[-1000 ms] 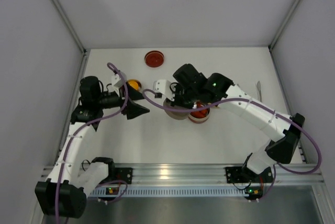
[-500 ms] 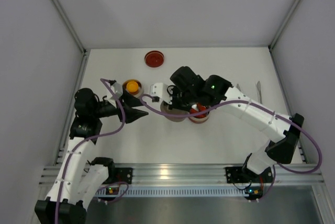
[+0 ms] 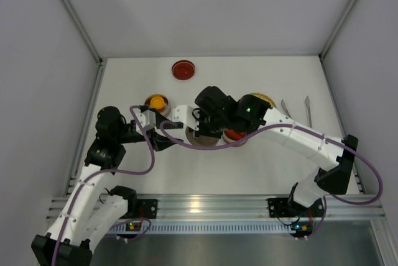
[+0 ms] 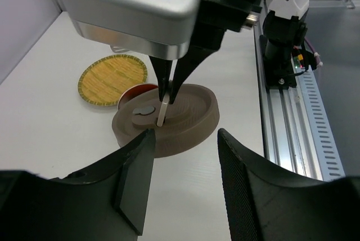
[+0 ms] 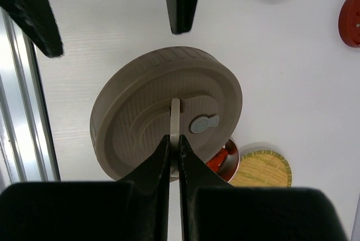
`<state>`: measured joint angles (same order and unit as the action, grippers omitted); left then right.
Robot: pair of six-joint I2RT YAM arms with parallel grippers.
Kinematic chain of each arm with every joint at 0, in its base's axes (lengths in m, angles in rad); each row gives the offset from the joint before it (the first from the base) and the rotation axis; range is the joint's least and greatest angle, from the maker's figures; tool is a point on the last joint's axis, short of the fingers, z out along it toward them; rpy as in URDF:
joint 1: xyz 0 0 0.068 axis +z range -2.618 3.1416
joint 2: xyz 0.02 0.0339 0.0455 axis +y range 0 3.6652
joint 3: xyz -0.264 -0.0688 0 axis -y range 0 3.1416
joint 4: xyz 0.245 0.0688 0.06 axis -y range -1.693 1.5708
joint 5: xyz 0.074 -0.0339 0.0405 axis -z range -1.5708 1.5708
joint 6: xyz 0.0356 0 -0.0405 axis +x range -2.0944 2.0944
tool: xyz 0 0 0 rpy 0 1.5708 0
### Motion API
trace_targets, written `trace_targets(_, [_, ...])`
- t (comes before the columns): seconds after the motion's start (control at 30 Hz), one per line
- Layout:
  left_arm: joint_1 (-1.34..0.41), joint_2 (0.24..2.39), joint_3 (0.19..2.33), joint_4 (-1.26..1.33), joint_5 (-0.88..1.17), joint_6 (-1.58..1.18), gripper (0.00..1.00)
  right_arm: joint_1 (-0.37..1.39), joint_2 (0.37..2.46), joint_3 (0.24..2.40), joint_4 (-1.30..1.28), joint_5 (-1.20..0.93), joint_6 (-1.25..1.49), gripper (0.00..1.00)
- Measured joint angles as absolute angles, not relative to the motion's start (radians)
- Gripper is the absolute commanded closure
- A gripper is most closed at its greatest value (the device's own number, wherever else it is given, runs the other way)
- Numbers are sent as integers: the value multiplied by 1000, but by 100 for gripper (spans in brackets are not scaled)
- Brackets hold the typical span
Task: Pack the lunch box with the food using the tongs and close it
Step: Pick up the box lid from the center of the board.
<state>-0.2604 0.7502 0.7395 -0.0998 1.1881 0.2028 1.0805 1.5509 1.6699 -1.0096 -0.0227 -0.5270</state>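
Right gripper (image 5: 174, 142) pinches thin tab (image 5: 175, 111) on round ribbed brown lid (image 5: 135, 117); left gripper (image 4: 183, 159) half-open, empty, at nine o'clock

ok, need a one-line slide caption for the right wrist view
Right gripper pinches the thin upright tab of the round brown lid, with a red container and yellow woven plate just beyond.

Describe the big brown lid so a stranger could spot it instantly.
Near the middle of the white table, under the right gripper, is a wide flat brown lid. Unlike the small red lid farther back, it carries a pale strap, pinched by that gripper.
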Motion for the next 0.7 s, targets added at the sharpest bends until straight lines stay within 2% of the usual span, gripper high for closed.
trace_targets(0.33, [-336,780,671,130,1093,32,49,1106,1563,1732,-1011,-21,-520,100])
trace_targets(0.7, [-365,779,643,151,1053,45,57,1109,1567,1763,-1024,-66,-513,100])
